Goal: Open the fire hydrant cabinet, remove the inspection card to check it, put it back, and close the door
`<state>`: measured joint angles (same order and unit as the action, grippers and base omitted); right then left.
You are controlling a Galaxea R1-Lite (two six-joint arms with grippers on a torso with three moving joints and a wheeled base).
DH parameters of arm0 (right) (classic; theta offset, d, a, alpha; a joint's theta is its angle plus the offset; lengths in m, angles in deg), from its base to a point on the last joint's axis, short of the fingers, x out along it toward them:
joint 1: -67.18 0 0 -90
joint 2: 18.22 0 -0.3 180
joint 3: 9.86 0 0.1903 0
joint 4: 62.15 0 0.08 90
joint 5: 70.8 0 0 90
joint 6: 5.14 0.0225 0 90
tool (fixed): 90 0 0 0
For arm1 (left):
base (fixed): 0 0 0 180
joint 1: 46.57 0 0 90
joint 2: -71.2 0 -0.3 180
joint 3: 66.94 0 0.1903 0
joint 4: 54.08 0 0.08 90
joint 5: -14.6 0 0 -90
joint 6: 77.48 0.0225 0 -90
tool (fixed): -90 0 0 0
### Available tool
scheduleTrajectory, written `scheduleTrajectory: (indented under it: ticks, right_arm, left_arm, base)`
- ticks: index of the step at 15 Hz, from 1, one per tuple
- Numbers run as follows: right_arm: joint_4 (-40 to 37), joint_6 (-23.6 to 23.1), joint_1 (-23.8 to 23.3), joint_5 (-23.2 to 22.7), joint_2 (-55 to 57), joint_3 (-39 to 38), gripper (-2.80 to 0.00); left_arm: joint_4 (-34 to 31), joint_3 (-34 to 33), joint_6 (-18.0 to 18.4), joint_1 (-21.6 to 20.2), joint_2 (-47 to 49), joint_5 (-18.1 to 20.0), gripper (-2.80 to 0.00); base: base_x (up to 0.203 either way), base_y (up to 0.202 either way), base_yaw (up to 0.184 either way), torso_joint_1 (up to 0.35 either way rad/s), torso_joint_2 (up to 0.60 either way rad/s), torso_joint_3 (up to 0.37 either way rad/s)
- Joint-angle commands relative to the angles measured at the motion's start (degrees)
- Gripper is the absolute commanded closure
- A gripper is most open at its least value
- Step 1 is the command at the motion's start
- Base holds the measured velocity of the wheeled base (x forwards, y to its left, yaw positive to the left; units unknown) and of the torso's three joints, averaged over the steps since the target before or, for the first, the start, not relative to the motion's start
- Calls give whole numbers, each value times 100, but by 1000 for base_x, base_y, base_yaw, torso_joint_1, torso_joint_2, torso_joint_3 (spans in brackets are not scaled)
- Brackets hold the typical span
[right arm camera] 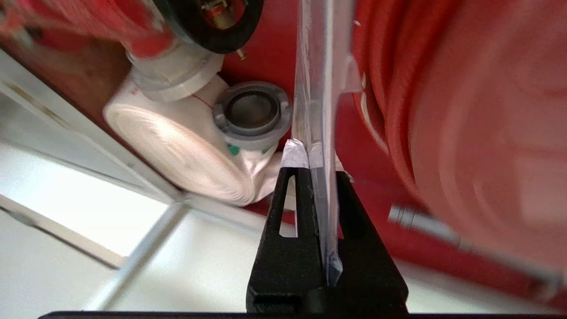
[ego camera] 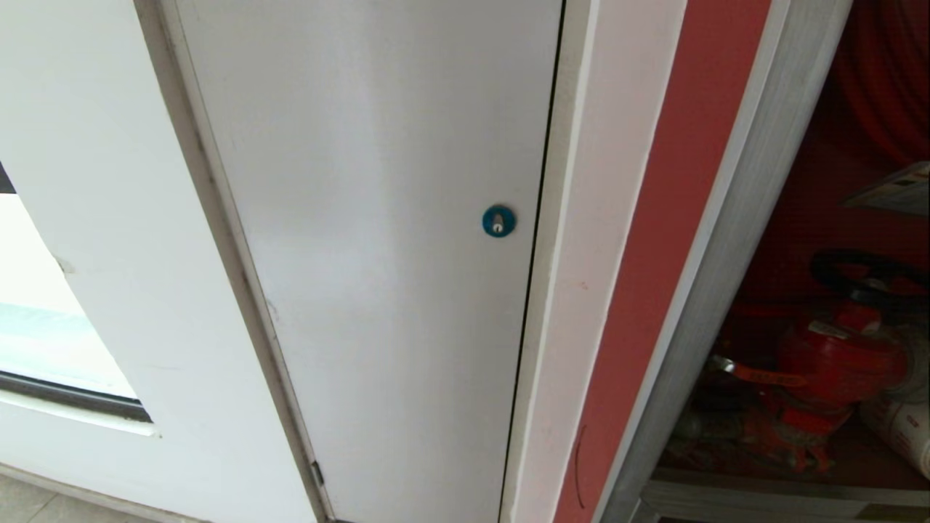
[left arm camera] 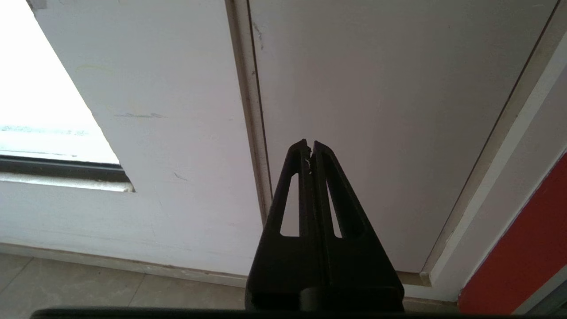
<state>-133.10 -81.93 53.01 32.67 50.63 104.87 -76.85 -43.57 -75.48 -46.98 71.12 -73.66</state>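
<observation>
1. The right gripper's (right arm camera: 315,153) black fingers (right arm camera: 296,186) are clenched on the thin edge of the white, plastic-sleeved inspection card (right arm camera: 320,88), held edge-on inside the red fire hydrant cabinet (ego camera: 799,218).
2. At the card's nine o'clock lies a white rolled hose (right arm camera: 177,150); at three o'clock, a red hose reel (right arm camera: 465,110).
3. The left gripper (left arm camera: 309,142) hangs clenched and empty before the grey-white panel (ego camera: 378,218) with its round blue lock (ego camera: 498,221).

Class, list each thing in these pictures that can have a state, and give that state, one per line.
Fire hydrant cabinet: open, red interior exposed.
Grey-white panel: closed.
Inspection card: gripped edge-on, inside the cabinet.
Right gripper: shut on the card.
Left gripper: shut, empty.
White hose: rolled.
</observation>
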Motion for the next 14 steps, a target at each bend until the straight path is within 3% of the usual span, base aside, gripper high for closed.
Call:
scheduleTrajectory:
  ticks: [1,3,7,14]
  right_arm:
    - [71,-839,-1039,-1496,297,-9,0]
    - [135,-1412,-1665,-2405,565,-42,0]
    - [421,-1908,-2150,-3306,1161,-80,0]
    - [1105,-2225,-2249,-3412,1658,-301,0]
  left_arm:
    - [2,-35,2,-2,7,2,0]
    - [2,-35,2,-2,7,2,0]
    - [2,-35,2,-2,7,2,0]
    - [2,-35,2,-2,7,2,0]
  base:
    - [0,0,0,0,0,0]
    - [0,0,0,0,0,0]
    - [0,0,0,0,0,0]
    - [0,0,0,0,0,0]
